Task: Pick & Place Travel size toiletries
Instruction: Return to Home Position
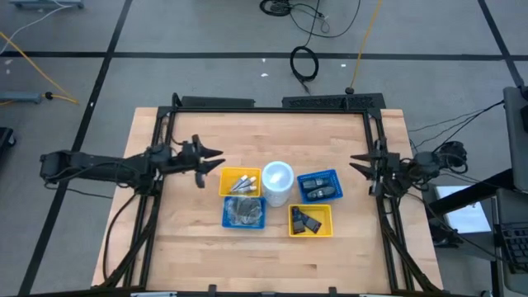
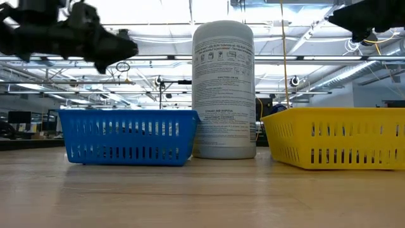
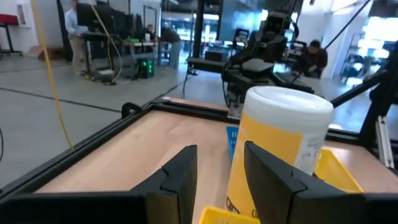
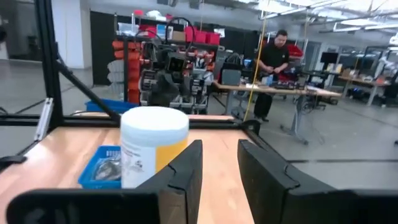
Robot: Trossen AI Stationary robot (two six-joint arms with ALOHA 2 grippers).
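The toiletries lie in four small baskets around a white tub. Grey tubes fill the far yellow basket, and dark wrapped pieces fill the near blue basket. Dark tubes sit in the far blue basket, and dark packs in the near yellow basket. My left gripper hangs open above the table, just left of the far yellow basket. My right gripper hangs open to the right of the far blue basket. In the left wrist view my left gripper points at the tub. In the right wrist view my right gripper points past the tub.
The tub stands upright between the near blue basket and the near yellow basket. A black frame rail runs around the table. Bare wood lies along the near edge and in the left part. People stand in the room beyond.
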